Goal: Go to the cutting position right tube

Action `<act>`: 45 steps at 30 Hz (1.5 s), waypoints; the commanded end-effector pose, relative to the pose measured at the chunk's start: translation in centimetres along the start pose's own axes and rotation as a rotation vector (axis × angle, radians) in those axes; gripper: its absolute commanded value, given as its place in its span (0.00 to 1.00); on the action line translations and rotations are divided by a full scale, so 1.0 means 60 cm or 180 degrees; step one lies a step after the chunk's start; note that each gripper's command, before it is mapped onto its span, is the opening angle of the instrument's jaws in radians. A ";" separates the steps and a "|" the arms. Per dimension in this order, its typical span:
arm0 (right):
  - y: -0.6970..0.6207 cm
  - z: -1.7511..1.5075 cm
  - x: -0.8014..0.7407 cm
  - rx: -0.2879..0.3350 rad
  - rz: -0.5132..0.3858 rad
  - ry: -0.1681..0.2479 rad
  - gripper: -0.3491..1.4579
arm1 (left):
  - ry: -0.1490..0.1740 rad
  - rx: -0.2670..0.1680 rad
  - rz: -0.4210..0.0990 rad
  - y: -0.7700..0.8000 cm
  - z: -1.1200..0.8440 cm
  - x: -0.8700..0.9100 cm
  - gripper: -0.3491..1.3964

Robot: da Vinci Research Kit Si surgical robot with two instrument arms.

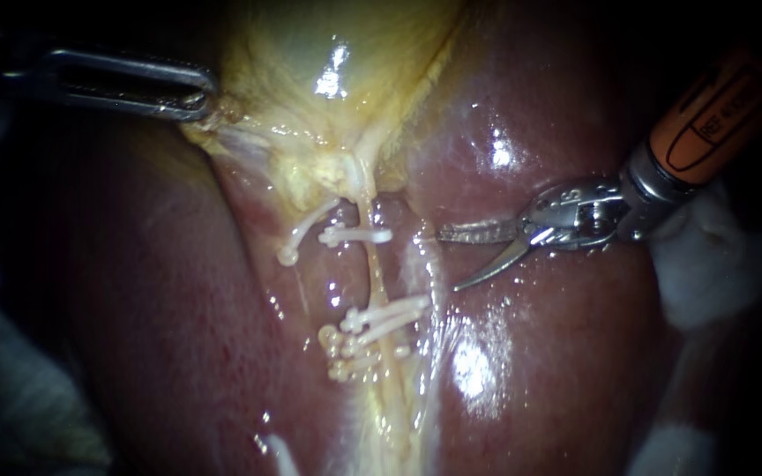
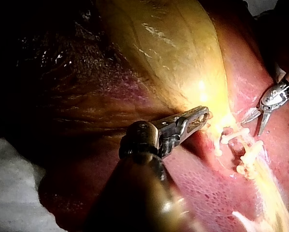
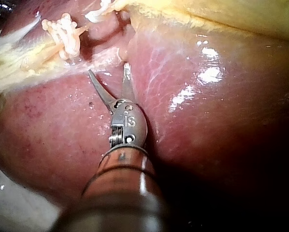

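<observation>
Right claw (image 1: 448,262) stands apart and holds nothing, just beside the right tube (image 1: 374,269) but not yet around it. This tube lies on the liver (image 1: 557,353), between the upper clip (image 1: 354,235) and the lower clips (image 1: 381,319). I judge the approach nearly finished. Next, the blades must slide over the bare part between the clips. Left claw (image 1: 203,97) is clamped on the gallbladder (image 1: 328,53). The orange sleeve (image 1: 707,123) carries print, which I leave unread.

Glare on liver (image 1: 531,370), dark edges
</observation>
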 end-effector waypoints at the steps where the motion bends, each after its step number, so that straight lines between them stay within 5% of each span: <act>1: -0.0002 -0.0001 0.0002 0.0002 0.0001 0.0000 0.96 | 0.0000 -0.0005 0.0000 0.0000 0.0000 0.0000 0.00; 20: -0.0143 -0.0036 0.0132 0.0147 0.0022 0.0061 0.93 | -0.0001 -0.0006 0.0000 -0.0001 -0.0001 0.0000 0.00; 24: -0.0144 -0.0015 0.0143 0.0133 0.0026 0.0063 0.95 | -0.0001 -0.0006 0.0000 -0.0001 -0.0001 0.0000 0.00; 32: -0.0122 0.0024 0.0144 0.0054 0.0646 -0.0003 0.97 | -0.0002 -0.0006 0.0001 -0.0002 -0.0001 0.0000 0.00; 40: -0.0099 0.0057 0.0118 -0.0032 0.0904 -0.0177 0.97 | -0.0002 -0.0007 0.0001 -0.0002 -0.0002 0.0000 0.00; 45: -0.0092 0.0074 0.0101 0.0116 0.0936 -0.0274 0.97 | -0.0002 -0.0007 0.0001 -0.0002 -0.0002 -0.0001 0.00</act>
